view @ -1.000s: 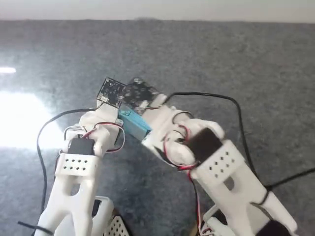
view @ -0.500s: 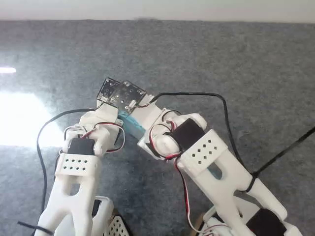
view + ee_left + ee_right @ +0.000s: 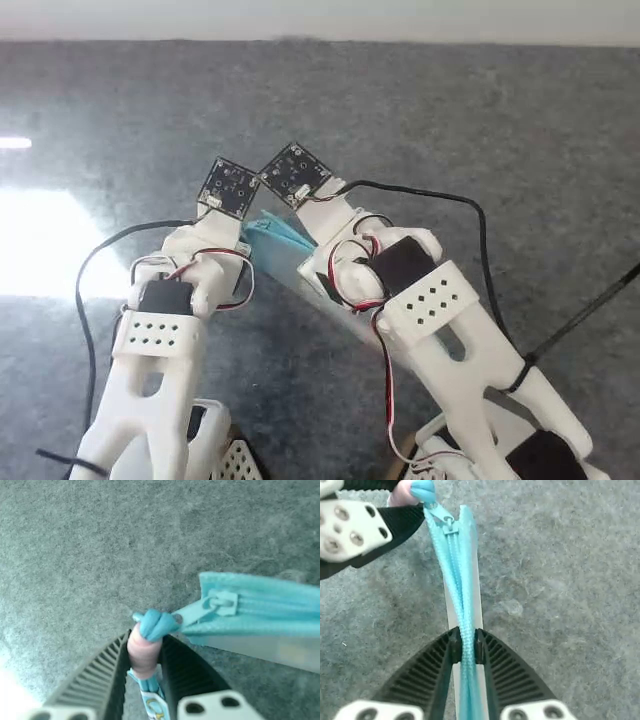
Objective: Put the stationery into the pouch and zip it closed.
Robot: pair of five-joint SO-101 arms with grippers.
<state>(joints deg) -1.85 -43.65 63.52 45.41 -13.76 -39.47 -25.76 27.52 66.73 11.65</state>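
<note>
A light blue pouch (image 3: 279,240) is held off the grey table between both arms. My left gripper (image 3: 145,655) is shut on the zip pull (image 3: 144,645), a pink bead on a knotted blue cord tied to the slider (image 3: 220,602). My right gripper (image 3: 465,647) is shut on the pouch's zip edge (image 3: 462,585) farther along. In the right wrist view the slider (image 3: 445,523) sits at the far end, by my left gripper's fingers (image 3: 395,517), and the teeth between look joined. No loose stationery is visible.
Grey felt-like table surface (image 3: 500,130) stretches all around, with a bright glare patch (image 3: 40,240) at the left. Both arms' white bases crowd the near edge, and black cables (image 3: 480,240) loop beside the right arm.
The right arm has swung and turned, so its wrist camera board has moved from over the left one to the right and up. More of the pouch shows. The left arm stayed put.
</note>
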